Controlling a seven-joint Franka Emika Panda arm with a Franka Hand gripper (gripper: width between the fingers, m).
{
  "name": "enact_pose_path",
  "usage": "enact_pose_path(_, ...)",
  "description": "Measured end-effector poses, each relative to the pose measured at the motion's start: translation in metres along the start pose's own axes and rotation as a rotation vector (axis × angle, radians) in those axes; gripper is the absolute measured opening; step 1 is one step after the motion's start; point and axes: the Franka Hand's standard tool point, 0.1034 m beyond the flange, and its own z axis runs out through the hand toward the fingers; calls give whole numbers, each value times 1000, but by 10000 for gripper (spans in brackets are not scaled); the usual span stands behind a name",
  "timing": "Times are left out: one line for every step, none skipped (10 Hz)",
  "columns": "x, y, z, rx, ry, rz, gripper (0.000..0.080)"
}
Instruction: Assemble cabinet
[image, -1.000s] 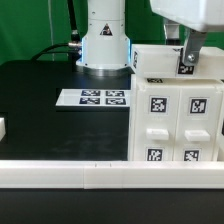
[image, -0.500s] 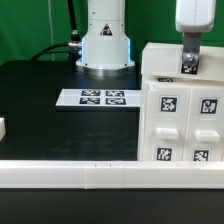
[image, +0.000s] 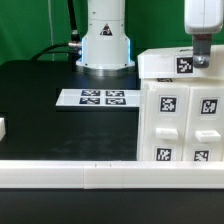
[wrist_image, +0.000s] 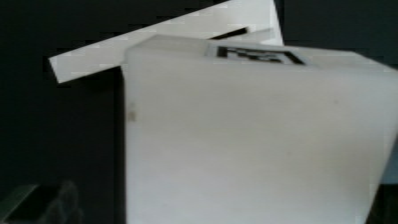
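The cabinet (image: 180, 125) is a large white box with tagged square panels, standing at the exterior view's right. A white top slab (image: 160, 65) with two tags lies on it, slightly askew. My gripper (image: 203, 60) comes down from above onto the slab's right part and is open. In the wrist view the white slab (wrist_image: 249, 140) with one of its tags fills the space between the jaws. One dim finger (wrist_image: 39, 205) shows beside it and the other is hidden. A thin white panel (wrist_image: 160, 45) pokes out behind the slab.
The marker board (image: 92, 98) lies flat on the black table left of the cabinet. The arm's white base (image: 105, 40) stands behind it. A small white block (image: 2, 128) sits at the left edge. A long white rail (image: 70, 175) runs along the front.
My gripper has moved right. The top slab is in about the same place on the cabinet. The cabinet's left edge sits a little further right than a second ago.
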Motion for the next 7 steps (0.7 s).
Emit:
enact_pose_path(-2, -1, -6, 7, -8, -8, 798)
enact_pose_path(-4, -1, -12, 14, -22, -11, 797)
enact_pose_path(-4, -1, -11, 13, -21, -33, 797)
enact_pose_path(-4, -1, -9, 11, -20, -63, 797)
enact_pose_path(-5, 0, -9, 10, -19, -68, 797)
enact_pose_path(-4, 0, -8, -7, -15, -143, 797)
enact_pose_path(-4, -2, -9, -18, -15, -254, 797)
